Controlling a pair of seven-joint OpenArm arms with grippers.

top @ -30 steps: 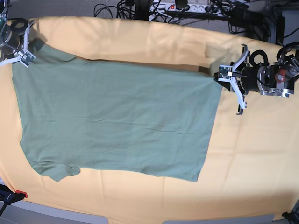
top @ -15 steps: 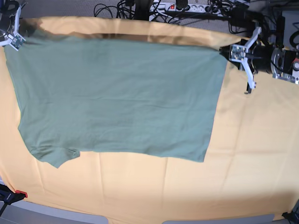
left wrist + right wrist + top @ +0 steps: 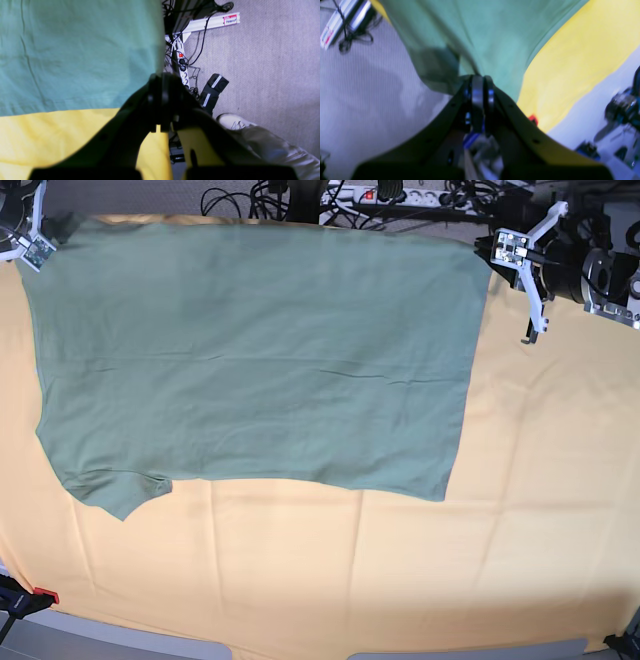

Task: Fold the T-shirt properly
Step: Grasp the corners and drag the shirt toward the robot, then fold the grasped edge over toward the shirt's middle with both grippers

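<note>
The sage-green T-shirt [image 3: 250, 360] lies spread on the yellow-orange cloth [image 3: 350, 580], its far edge stretched between both grippers at the table's back edge. My left gripper [image 3: 489, 248] is shut on the far hem corner, at the base view's right. In the left wrist view the gripper [image 3: 160, 78] pinches the shirt [image 3: 75, 50] at its corner. My right gripper [image 3: 44, 235] is shut on the far shoulder end, at the base view's left. In the right wrist view the gripper [image 3: 479, 81] holds the shirt [image 3: 482, 35], which hangs taut from it. One sleeve [image 3: 120, 490] lies flat at the near left.
Cables and a power strip [image 3: 400, 194] lie on the floor behind the table. A red clamp [image 3: 45, 595] sits at the near left edge. The left wrist view shows grey carpet, a black box [image 3: 213, 90] and a person's shoe [image 3: 232, 121].
Both grippers have moved toward the table's far edge with the shirt's far edge held. The whole shirt has slid back and its near edge sits farther from the front.
</note>
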